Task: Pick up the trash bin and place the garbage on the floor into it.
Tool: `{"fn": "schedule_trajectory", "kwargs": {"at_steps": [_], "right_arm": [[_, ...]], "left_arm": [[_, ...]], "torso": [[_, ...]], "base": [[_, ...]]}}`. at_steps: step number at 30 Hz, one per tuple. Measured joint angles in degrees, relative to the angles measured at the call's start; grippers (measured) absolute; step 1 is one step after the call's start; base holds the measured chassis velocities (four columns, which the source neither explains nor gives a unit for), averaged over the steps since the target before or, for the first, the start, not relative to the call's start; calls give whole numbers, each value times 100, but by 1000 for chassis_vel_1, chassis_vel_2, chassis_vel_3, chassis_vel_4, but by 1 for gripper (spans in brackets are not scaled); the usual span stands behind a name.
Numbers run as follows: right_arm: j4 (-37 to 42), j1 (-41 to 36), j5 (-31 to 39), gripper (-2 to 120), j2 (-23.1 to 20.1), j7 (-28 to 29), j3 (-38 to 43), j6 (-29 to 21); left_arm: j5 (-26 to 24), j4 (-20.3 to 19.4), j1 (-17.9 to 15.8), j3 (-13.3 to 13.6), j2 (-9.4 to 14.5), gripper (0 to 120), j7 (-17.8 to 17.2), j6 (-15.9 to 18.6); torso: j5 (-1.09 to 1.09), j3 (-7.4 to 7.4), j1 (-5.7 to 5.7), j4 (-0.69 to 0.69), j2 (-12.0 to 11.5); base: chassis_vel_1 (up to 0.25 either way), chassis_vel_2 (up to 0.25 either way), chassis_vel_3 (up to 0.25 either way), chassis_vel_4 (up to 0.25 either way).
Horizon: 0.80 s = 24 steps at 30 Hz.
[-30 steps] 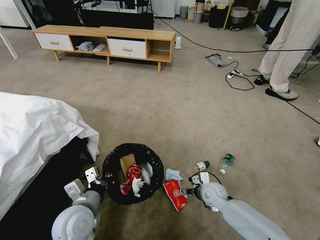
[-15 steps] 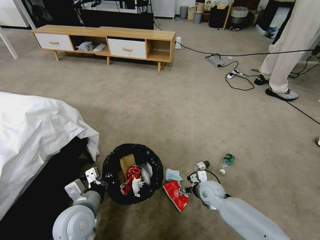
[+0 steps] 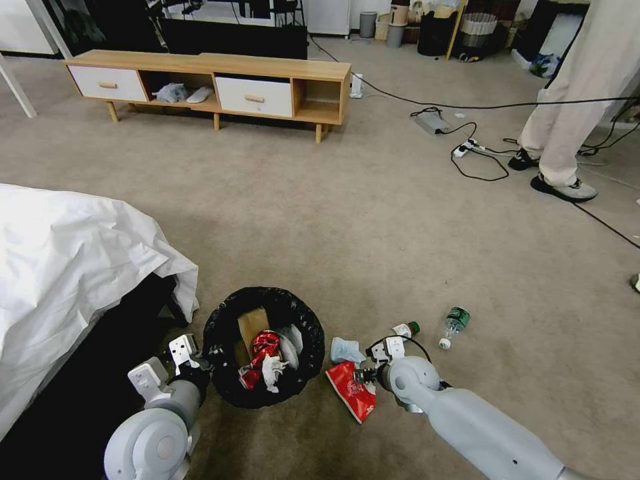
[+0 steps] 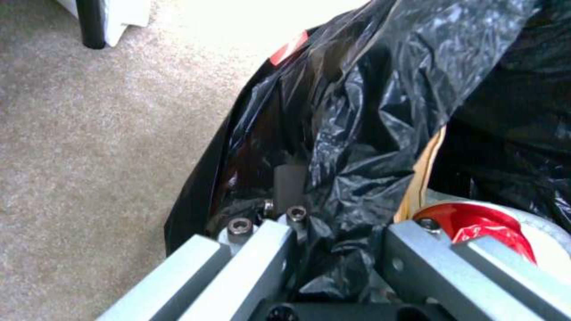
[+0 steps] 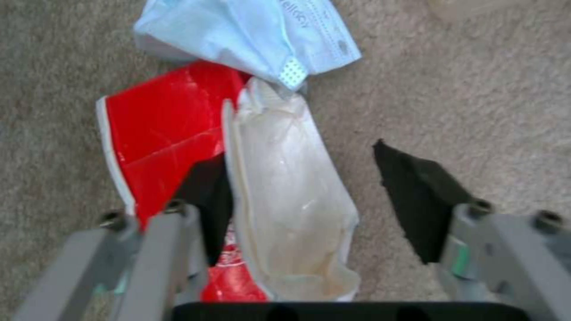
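The robot is partway through gathering litter. The trash bin (image 3: 265,347) stands on the floor (image 3: 373,233) just beside the bed's white sheet (image 3: 73,267), and already holds a brown paper bag (image 3: 252,325), a crushed red can (image 3: 265,345) and white tissue. The left gripper (image 4: 333,249) is clamped on the bin's black bag at the rim on the robot's left side, the plastic bunched between its fingers.

The right gripper (image 5: 303,196) is low over the floor just right of the bin, partly open and closing. In the right wrist view, the pale turned-up flap of the red wrapper (image 5: 160,133) lies between its fingers, one dark pad resting against the wrapper, the other well clear over bare carpet. A light-blue face mask touches the wrapper's far end.

The step in hand looks like picking up the wrapper. The next move calls for closing squarely on the thin flap without it slipping out. Two bottles (image 3: 455,322) lie farther right, not yet collected.
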Motion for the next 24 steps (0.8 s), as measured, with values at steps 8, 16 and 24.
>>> {"fn": "schedule_trajectory", "kwargs": {"at_steps": [8, 16, 24], "right_arm": [[-52, -14, 0, 30, 72, 30, 3, 13], [-51, -20, 5, 0, 75, 62, 3, 34], [-7, -69, 5, 0, 14, 65, 57, 57]], "left_arm": [[-44, 19, -14, -30, 55, 0, 3, -2], [-45, 19, -16, -4, 53, 0, 4, -2], [-34, -13, -14, 37, 59, 0, 2, 5]], "torso": [[0, 0, 0, 0, 0], [0, 0, 0, 0, 0], [0, 0, 0, 0, 0]], "base": [[0, 0, 0, 0], [0, 0, 0, 0], [0, 0, 0, 0]]}}
